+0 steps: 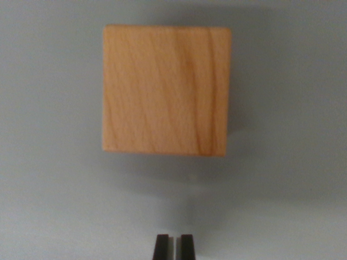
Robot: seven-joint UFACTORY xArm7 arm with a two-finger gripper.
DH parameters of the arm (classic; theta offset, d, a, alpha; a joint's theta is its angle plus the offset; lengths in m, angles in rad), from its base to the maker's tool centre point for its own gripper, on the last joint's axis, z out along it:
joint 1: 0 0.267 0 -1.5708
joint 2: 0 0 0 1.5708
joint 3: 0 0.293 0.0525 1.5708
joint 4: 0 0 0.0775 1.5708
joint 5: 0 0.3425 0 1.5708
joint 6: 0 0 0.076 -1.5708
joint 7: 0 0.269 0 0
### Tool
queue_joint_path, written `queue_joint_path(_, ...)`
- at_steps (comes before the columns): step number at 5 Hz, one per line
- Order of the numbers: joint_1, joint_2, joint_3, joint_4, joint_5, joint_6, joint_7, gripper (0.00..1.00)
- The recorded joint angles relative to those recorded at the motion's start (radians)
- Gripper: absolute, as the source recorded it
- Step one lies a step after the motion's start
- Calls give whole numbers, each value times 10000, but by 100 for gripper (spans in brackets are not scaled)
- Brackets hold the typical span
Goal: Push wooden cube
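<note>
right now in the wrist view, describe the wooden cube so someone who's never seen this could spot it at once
Start from the plain pale grey surface that fills the wrist view. In its upper middle sits the wooden cube, apart from and above the dark end effector tips at the bottom edge. It is the only light tan, wood-grained square block in sight.

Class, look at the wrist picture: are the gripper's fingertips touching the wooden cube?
No, the gripper sits at the bottom edge, with bare grey surface between it and the wooden cube.
</note>
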Motion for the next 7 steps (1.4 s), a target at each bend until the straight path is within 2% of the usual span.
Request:
queue_joint_path(2,0,0,0,0,0,0,0,0)
queue_joint_path(3,0,0,0,0,0,0,0,100)
queue_joint_path(7,0,44,0,70,-1,26,1,100)
